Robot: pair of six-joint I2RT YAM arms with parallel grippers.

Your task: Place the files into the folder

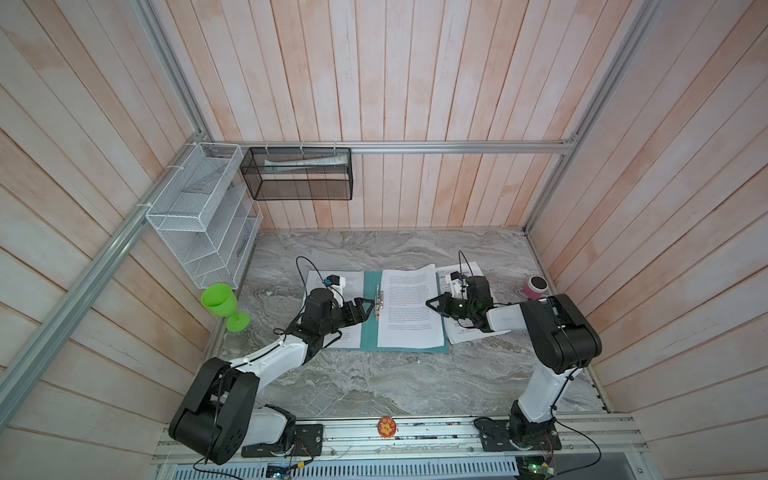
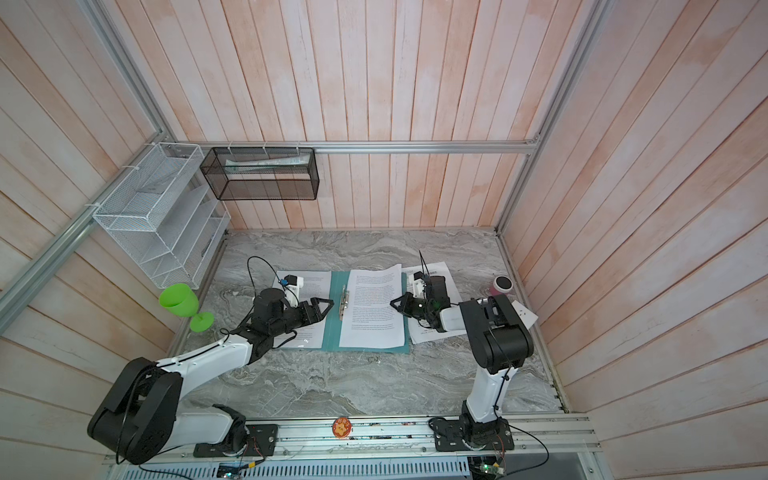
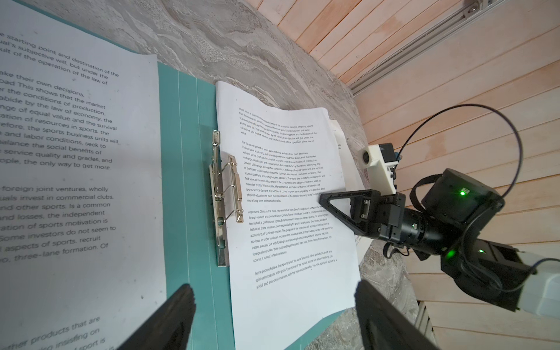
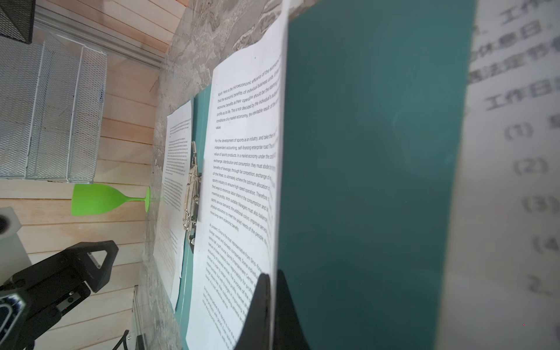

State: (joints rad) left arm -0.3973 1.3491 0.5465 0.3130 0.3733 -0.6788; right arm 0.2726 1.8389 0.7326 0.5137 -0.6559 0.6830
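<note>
The teal folder lies open on the marble table, its metal clip along the spine. One printed sheet of the files covers its right half. My right gripper is shut on that sheet's right edge and holds it raised off the teal cover. Another sheet lies left of the spine. More sheets rest on the table under the right arm. My left gripper hovers open and empty left of the clip.
A green plastic goblet stands at the table's left edge and a pink cup at its right edge. On the walls hang a white wire rack and a black mesh basket with a rolled paper tube.
</note>
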